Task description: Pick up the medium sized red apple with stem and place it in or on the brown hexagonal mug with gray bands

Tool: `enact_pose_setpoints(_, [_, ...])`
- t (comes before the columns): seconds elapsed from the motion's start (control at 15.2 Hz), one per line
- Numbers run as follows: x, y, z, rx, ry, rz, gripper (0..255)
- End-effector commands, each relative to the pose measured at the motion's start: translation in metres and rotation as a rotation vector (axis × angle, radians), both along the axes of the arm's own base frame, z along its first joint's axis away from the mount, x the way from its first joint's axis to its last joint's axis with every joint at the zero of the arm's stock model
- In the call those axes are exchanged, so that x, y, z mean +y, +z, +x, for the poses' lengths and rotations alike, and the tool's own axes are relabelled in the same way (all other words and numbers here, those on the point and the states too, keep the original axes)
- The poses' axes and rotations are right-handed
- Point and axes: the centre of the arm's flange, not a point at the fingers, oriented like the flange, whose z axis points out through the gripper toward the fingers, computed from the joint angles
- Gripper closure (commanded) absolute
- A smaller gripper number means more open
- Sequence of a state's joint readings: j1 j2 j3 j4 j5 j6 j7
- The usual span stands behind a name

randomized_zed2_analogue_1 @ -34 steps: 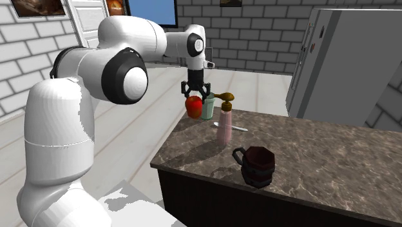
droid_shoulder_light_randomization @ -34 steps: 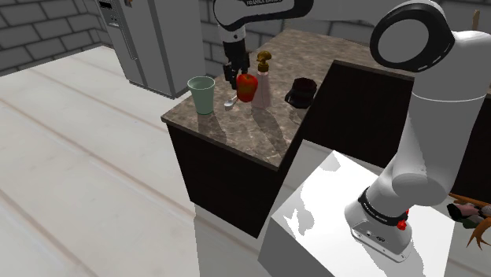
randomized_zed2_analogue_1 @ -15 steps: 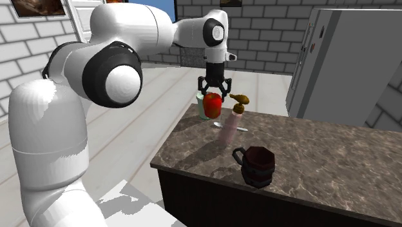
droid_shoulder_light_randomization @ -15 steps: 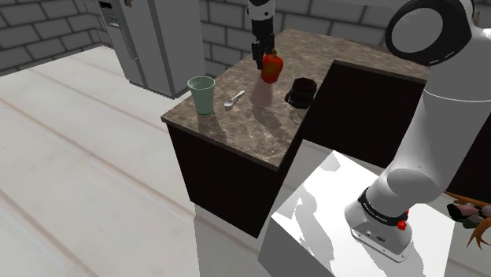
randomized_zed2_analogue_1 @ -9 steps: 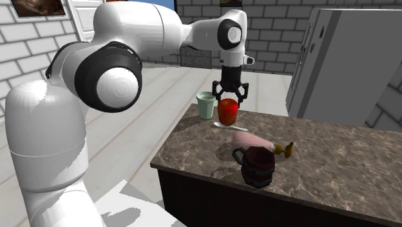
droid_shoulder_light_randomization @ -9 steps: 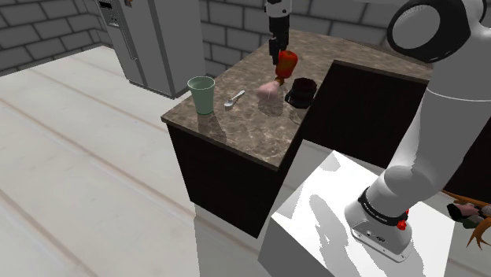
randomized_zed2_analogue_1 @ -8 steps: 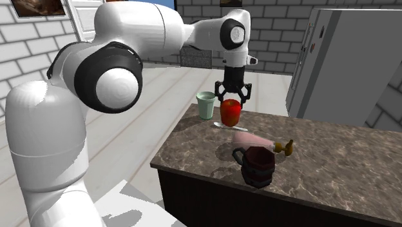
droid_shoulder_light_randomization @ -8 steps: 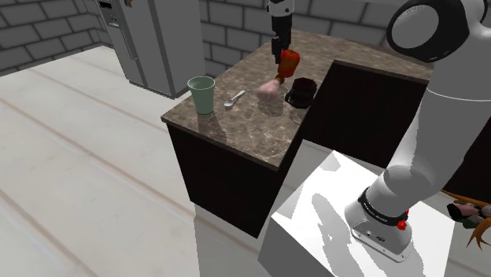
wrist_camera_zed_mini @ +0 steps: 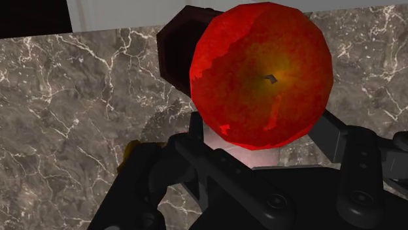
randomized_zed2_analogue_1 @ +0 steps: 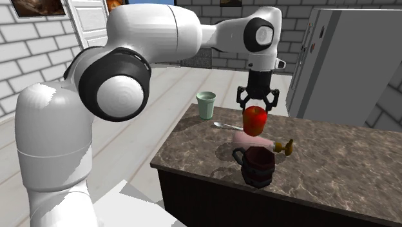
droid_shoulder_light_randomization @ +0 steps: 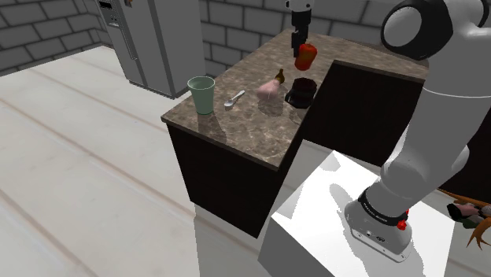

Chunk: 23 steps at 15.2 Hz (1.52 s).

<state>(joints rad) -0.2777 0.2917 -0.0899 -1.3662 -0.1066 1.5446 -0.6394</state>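
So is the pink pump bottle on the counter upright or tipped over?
Tipped over. The pink bottle lies flat on its side on the countertop beside the mug, its brown pump pointing sideways along the surface.

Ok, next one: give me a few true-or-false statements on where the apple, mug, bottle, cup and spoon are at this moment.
1. The gripper clasps the apple above the counter. True.
2. The apple sits in the mug. False: it hangs in the gripper, not yet placed.
3. The bottle stands upright. False: it lies on its side by the mug.
4. The cup stands upright near the counter's edge. True.
5. The spoon is inside the cup. False: it lies on the counter between the cup and the bottle.
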Motion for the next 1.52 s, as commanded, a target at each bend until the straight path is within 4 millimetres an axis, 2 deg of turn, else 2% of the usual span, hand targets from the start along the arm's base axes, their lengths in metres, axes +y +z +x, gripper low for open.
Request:
enact_pose_setpoints(0.0, [-0.028,0.001,-0.006,0.0,0.002,0.0,255])
enact_pose_setpoints(1.06, [-0.028,-0.085,-0.006,0.0,0.002,0.0,255])
enact_pose_setpoints(1.45, [-0.028,-0.085,-0.006,0.0,0.002,0.0,255])
